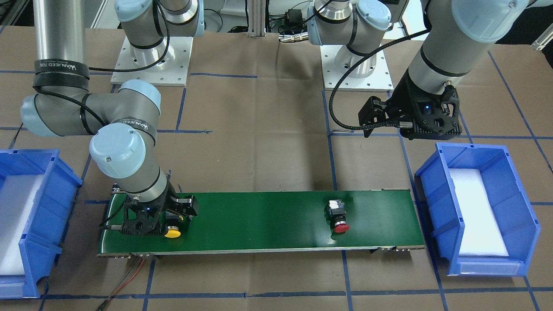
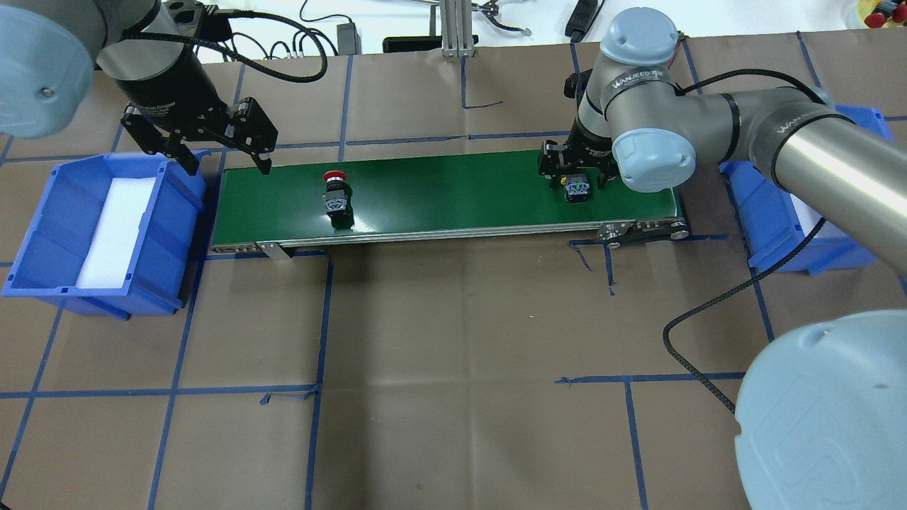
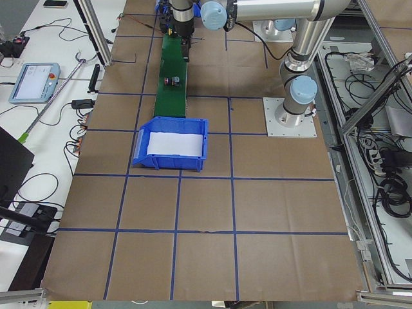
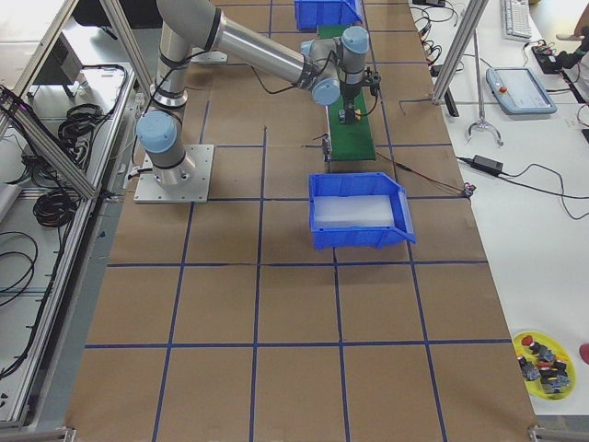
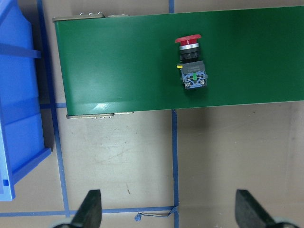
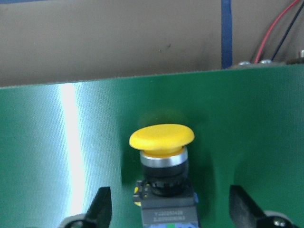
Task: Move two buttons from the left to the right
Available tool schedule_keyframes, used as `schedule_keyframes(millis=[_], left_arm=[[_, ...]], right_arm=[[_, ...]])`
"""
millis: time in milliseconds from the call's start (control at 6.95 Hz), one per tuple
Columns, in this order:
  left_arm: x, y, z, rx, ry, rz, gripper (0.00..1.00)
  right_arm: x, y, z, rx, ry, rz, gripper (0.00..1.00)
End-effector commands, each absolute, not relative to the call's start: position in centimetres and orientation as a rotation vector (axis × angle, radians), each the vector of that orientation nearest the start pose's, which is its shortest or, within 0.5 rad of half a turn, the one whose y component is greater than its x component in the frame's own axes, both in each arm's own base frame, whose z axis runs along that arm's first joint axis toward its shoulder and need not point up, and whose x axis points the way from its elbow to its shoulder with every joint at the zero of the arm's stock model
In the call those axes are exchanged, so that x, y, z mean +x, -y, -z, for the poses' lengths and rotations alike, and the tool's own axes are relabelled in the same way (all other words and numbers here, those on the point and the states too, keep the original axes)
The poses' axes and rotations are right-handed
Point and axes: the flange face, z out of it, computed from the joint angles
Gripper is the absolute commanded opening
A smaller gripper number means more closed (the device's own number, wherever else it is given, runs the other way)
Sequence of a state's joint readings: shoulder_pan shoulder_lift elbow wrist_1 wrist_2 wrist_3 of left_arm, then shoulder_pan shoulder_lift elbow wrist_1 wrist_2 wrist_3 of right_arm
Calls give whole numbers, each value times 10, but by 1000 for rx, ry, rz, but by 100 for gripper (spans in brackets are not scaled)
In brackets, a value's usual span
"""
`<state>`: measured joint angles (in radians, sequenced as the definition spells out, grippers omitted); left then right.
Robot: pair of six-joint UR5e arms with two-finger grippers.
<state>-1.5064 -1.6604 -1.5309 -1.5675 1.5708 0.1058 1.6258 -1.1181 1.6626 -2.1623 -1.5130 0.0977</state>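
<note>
The yellow button [image 6: 161, 137] lies on its side at the right end of the green belt [image 2: 453, 191], its cap pointing away from the robot. My right gripper [image 6: 172, 209] is down on the belt and open, its fingers on either side of the button's black barrel and contact block without touching them; the button also shows in the front view [image 1: 173, 233]. The red button [image 2: 334, 193] lies on the belt nearer its left end and shows in the left wrist view [image 5: 190, 61]. My left gripper [image 2: 229, 168] is open and empty, held high over the belt's left end.
A blue bin [image 2: 42, 234] with white foam stands just left of the belt, under the left gripper's edge. A second blue bin [image 2: 779, 219] stands at the belt's right end, partly hidden by the right arm. Brown paper with blue tape lines covers the table.
</note>
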Motion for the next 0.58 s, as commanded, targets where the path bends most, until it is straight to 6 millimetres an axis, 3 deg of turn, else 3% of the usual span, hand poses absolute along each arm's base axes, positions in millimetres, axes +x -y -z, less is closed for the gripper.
schedule_keyframes(millis=[0,144,288,432], left_arm=[[-99,532,-463,65,-3145,-67,100],[-99,532,-464,65,-3145,-65,100],[-99,532,-464,65,-3145,-65,100],[-100,532,-464,65,-3147,-65,100]], right_arm=[[169,617,-249,54,-3105,65,6],[156,622,-264,16,-3162,108,4],[133,624,-295,28,-3214,94,4],[97,621,-350,116,-3202,51,4]])
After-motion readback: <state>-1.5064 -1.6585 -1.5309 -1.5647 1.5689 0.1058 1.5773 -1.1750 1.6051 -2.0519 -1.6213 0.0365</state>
